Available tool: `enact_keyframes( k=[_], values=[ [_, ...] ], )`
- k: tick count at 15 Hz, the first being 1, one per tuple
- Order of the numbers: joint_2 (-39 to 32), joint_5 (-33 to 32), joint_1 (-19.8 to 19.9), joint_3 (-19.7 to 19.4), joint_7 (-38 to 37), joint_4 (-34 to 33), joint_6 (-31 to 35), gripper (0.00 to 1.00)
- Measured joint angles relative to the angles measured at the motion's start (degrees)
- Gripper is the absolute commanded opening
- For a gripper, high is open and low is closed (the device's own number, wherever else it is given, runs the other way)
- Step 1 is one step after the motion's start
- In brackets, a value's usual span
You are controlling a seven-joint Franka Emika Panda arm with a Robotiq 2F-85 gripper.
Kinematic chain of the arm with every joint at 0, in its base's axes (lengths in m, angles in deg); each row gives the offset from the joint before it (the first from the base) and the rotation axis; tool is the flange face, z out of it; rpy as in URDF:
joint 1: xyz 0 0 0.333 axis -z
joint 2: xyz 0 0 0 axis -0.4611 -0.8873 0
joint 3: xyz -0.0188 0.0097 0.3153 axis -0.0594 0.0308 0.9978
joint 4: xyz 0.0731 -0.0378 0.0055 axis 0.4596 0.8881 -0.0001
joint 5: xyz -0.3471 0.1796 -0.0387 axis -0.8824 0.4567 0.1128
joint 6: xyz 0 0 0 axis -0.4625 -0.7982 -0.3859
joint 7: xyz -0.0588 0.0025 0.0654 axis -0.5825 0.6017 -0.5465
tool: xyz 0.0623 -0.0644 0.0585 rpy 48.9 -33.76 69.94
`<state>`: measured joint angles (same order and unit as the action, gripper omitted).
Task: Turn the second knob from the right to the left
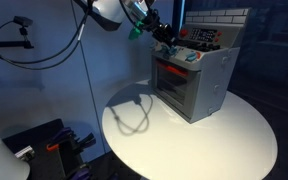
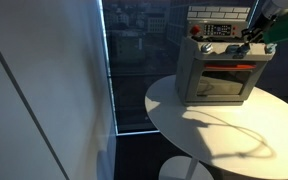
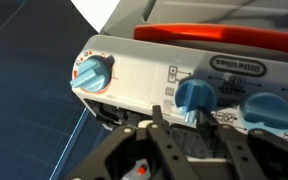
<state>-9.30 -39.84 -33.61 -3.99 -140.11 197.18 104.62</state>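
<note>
Three knobs show on the white control panel (image 3: 134,75) in the wrist view: a pale blue one with red marks (image 3: 92,73) far off to one side of the pincer (image 3: 194,126), a darker blue knob (image 3: 196,95) straight ahead of it, and one more blue knob (image 3: 267,108) close on the other side. I take the knob straight ahead as the second from the right. The picture ends just past the last knob, so I cannot be sure that no other knob follows.

The two fingers of the pincer stand apart, one on each side of this middle knob, and they hold nothing now. The gap looks a little wider than the knob, and I judge it is kept so to let the knob slide out from between as I back away. I cannot tell if a finger already touches it.

In both exterior views the pincer (image 1: 164,35) (image 2: 254,35) hangs at the upper front of the toy oven (image 1: 192,85) (image 2: 219,72), which stands on the round white worktop (image 1: 234,145) (image 2: 214,135). The arm comes at the panel face-on, I think, because a turn needs the wrist in line with the knob's axis.

My next move would be to back up and away from the knob. The oven looks light, so a hard push could shift it.
</note>
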Motion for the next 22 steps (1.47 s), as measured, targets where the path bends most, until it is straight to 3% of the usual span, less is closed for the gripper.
enact_keyframes(
  k=[4,5,6,7,13,22],
  values=[
    [1.35,0.23,1.12,0.17,0.12,0.01,-3.46,0.88],
    [1.75,0.50,1.70,0.19,0.29,0.01,-4.09,0.97],
    [2.16,0.94,2.31,0.19,0.60,0.04,-4.40,0.95],
    [2.52,1.85,2.91,0.20,1.15,0.08,-4.48,1.00],
    [4.37,10.15,4.23,0.43,5.94,0.98,-4.48,1.00],
    [8.08,28.47,4.39,1.24,19.08,3.81,-7.15,1.00]
  ],
)
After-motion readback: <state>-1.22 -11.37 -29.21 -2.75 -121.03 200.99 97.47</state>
